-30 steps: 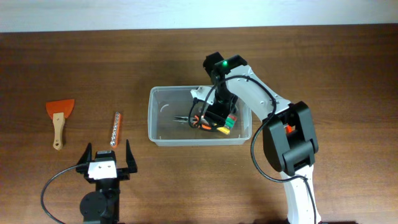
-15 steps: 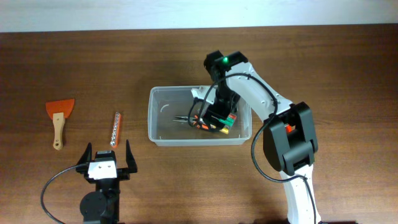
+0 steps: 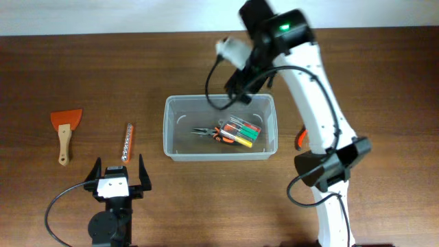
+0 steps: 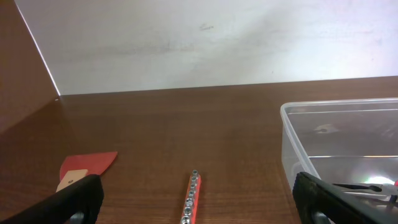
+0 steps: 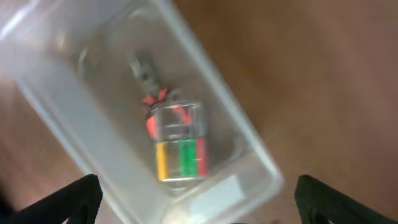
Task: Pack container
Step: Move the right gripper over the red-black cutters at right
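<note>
Pliers (image 3: pixel 204 132) and screwdriver set (image 3: pixel 244 133) lie in container (image 3: pixel 167 130); left jaws and right jaws wide, empty

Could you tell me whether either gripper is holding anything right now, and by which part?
Nothing is held: the left gripper and right gripper are both open and empty; the tools lie loose in the container.

Dark brown wood-grain tabletop (image 3: pixel 82 68). The container (image 3: pixel 166 130) is clear, frosted plastic. Inside, the pliers (image 3: pixel 209 132) have orange-and-black handles; the packet (image 3: pixel 245 133) shows yellow, green and red stripes. The scraper (image 3: pixel 66 121) is orange with a pale wooden handle.
</note>
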Motion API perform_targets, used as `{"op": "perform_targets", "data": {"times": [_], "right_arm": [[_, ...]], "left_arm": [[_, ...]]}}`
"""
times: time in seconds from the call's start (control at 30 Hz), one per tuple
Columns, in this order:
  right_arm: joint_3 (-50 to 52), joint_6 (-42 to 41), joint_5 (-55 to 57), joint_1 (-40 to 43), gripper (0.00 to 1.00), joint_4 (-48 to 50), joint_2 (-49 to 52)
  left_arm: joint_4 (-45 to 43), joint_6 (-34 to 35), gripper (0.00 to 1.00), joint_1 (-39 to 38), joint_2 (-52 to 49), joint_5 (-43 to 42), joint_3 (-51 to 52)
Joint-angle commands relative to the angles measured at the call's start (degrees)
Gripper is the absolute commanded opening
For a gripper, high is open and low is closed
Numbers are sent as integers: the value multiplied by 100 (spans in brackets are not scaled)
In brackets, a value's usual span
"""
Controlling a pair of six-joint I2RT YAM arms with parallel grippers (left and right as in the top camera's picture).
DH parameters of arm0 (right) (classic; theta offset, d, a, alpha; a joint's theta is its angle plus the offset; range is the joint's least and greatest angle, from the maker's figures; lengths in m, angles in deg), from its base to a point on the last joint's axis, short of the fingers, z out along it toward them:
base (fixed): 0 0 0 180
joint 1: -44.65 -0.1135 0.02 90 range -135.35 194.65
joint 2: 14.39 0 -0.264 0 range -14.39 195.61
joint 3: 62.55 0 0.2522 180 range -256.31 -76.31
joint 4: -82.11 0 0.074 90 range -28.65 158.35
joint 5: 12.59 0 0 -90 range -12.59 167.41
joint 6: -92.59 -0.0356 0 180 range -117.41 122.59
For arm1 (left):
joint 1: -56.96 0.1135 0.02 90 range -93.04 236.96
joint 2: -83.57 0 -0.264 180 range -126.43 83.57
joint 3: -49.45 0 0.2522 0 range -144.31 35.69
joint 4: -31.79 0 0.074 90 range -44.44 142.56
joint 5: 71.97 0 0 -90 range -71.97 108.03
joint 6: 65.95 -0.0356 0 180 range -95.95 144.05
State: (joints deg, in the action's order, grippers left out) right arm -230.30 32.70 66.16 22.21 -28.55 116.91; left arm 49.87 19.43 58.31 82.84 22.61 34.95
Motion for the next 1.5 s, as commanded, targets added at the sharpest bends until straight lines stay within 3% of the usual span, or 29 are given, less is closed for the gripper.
{"op": "perform_targets", "data": {"times": [0.0, 0.17, 0.4, 0.63, 0.9, 1.13, 1.47], "right_arm": [[-575, -815, 592, 461, 99, -44, -369], [-621, -1718, 1215, 1196, 99, -44, -1008], [-223, -1880, 1198, 2002, 99, -44, -1888], [2017, -1537, 1235, 2844, 99, -42, -2896], [4133, -1056, 673, 3727, 99, 728, -2968], [5639, -1021, 675, 3744, 99, 1814, -2968], [7335, -140, 820, 3250, 99, 3473, -2968]], "left_arm": [[4, 74, 99, -17, 39, 22, 20], [4, 74, 99, -17, 39, 22, 20], [4, 74, 99, -17, 39, 22, 20], [4, 74, 99, -17, 39, 22, 20], [4, 74, 99, -17, 39, 22, 20], [4, 74, 99, -17, 39, 20, 20], [4, 74, 99, -17, 39, 22, 20]]}}
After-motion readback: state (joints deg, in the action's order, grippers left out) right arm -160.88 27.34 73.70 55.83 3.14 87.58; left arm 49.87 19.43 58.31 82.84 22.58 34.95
